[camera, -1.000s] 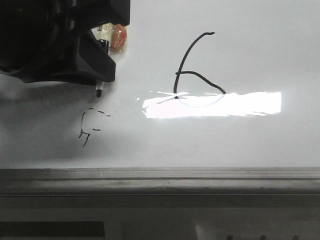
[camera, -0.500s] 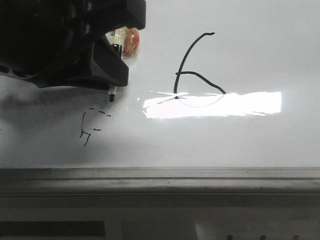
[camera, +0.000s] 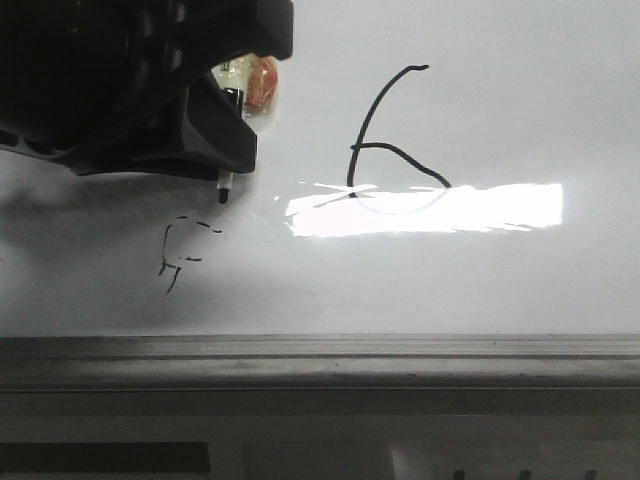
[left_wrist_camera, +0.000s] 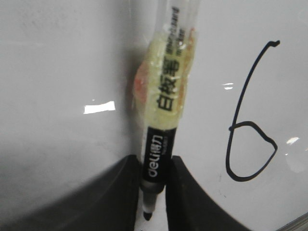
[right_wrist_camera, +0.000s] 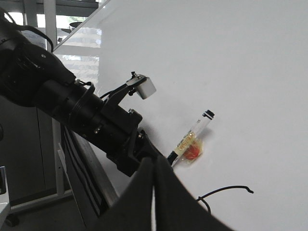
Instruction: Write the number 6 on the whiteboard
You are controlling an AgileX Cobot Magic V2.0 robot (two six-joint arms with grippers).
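Left gripper (left_wrist_camera: 153,192): clamped on marker (left_wrist_camera: 166,110), tip off whiteboard (camera: 500,280). Number 6 (camera: 395,140): complete, mid-board, above bottom ledge. Right gripper (right_wrist_camera: 155,192): fingers pressed together, empty. Advice: retract straight off, avoid smearing ink.

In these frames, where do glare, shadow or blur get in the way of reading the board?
Front view: a bright glare band washes out the lower loop of the 6; the left arm's shadow darkens the scribble. Left wrist view: the marker is soft, its label blurred, but the 6 reads whole. Right wrist view: evenly lit, dark fingers blocking the foreground.
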